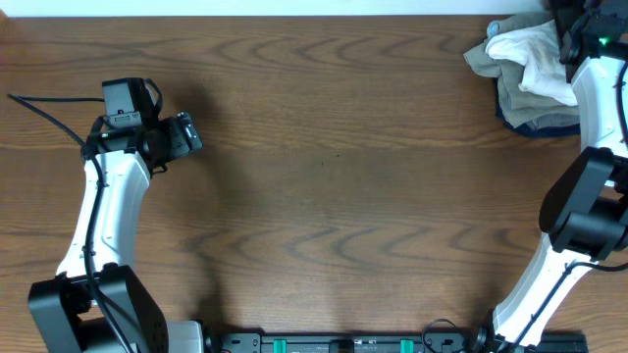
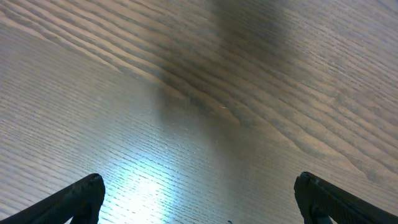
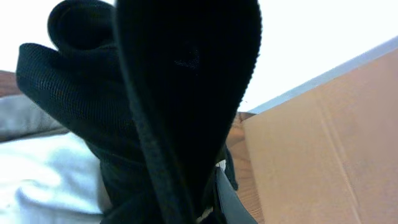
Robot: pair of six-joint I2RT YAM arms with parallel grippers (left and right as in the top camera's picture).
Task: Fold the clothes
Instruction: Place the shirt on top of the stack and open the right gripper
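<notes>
1. my left gripper is hanging wide open over the brown wooden table.
2. at the far right corner, the bunched black knit shirt is covering my right gripper; i cannot tell its grip.
3. a crumpled white garment is lying beside it.

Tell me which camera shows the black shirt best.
Right wrist: the black shirt fills the frame close up. Overhead shows at most a dark scrap at its top-right corner. Left wrist shows only table.

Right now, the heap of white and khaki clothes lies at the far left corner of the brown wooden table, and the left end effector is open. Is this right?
No. The overhead view shows the heap of white and khaki clothes at the far right corner of the brown wooden table. The left end effector is open.
</notes>
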